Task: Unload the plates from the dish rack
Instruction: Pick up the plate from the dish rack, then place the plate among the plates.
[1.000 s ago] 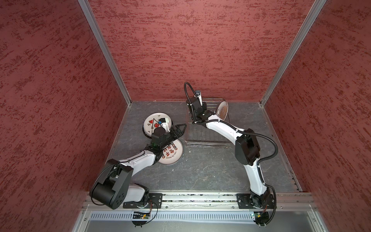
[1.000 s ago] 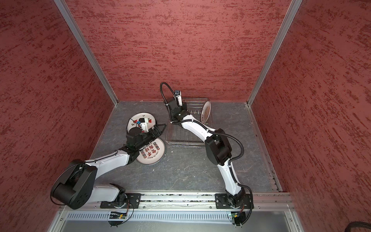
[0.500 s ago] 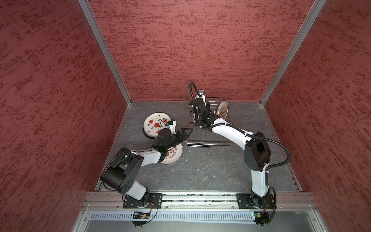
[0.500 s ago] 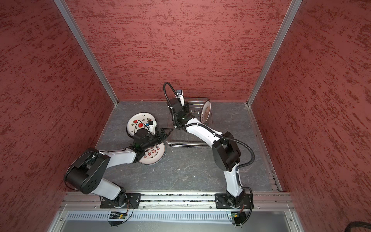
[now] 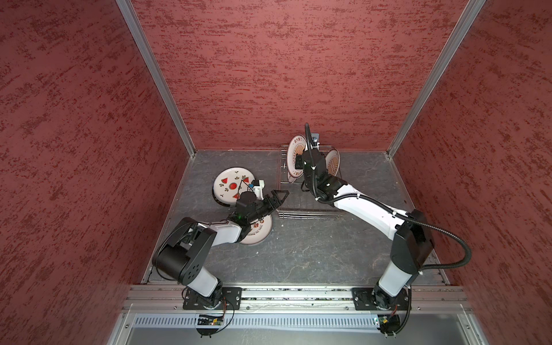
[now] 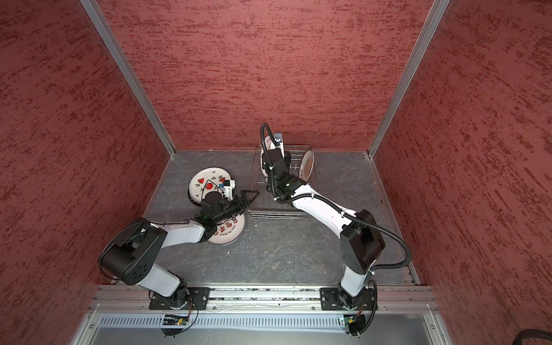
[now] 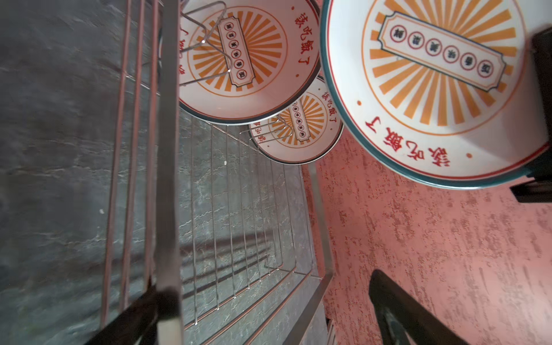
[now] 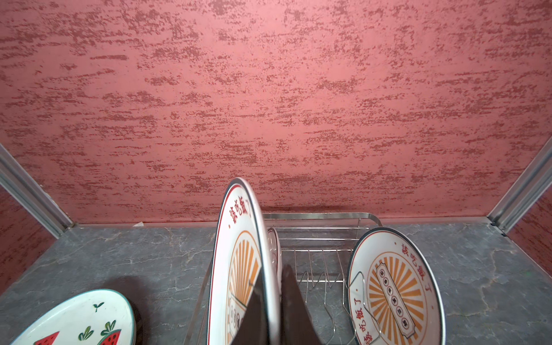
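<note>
As it stands upright, sunburst plate (image 8: 239, 254) pinched between right jaws

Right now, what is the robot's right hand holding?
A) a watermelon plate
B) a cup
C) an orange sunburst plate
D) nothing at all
C: the right hand is pinched shut on the rim of an upright orange sunburst plate at the dish rack.
</note>
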### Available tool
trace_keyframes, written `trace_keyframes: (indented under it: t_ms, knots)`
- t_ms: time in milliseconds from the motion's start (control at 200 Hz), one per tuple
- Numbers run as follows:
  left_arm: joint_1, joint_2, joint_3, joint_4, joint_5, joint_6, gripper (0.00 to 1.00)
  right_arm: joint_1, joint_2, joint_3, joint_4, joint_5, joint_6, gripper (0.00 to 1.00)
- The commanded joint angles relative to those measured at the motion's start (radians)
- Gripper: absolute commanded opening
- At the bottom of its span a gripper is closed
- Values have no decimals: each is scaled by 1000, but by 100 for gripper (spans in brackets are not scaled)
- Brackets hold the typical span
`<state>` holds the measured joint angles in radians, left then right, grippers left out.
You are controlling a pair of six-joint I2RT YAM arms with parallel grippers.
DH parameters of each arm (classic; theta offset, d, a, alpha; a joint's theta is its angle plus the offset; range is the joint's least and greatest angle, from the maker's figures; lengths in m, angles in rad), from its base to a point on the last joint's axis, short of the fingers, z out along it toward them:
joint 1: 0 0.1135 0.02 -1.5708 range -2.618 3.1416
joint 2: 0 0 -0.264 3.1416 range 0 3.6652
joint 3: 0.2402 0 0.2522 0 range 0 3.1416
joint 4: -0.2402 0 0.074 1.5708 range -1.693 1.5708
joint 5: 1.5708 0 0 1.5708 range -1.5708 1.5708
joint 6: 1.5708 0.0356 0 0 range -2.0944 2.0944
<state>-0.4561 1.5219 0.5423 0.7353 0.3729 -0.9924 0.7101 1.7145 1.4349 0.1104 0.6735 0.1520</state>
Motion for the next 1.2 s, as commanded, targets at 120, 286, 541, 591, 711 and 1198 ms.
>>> trace_keyframes:
  t_ms: [120, 286, 541, 591, 711, 1198]
  knots:
    - [19, -235, -9, -355, -241, 132, 100, 0, -145, -111, 112, -141, 42, 0]
    - [29, -398, -59, -399, -276, 155, 100, -28, -245, -205, 139, -313, 113, 0]
    - [21, -615, -124, -322, -136, 211, 99, -142, -381, -344, 188, -625, 285, 0]
    - [19, -643, -139, -293, -112, 212, 99, -169, -419, -397, 228, -689, 327, 0]
    - [0, -678, -156, -225, -53, 198, 99, -244, -516, -532, 343, -853, 452, 0]
    - [-239, -590, -60, -158, -53, 275, 94, -324, -705, -851, 680, -1116, 697, 0]
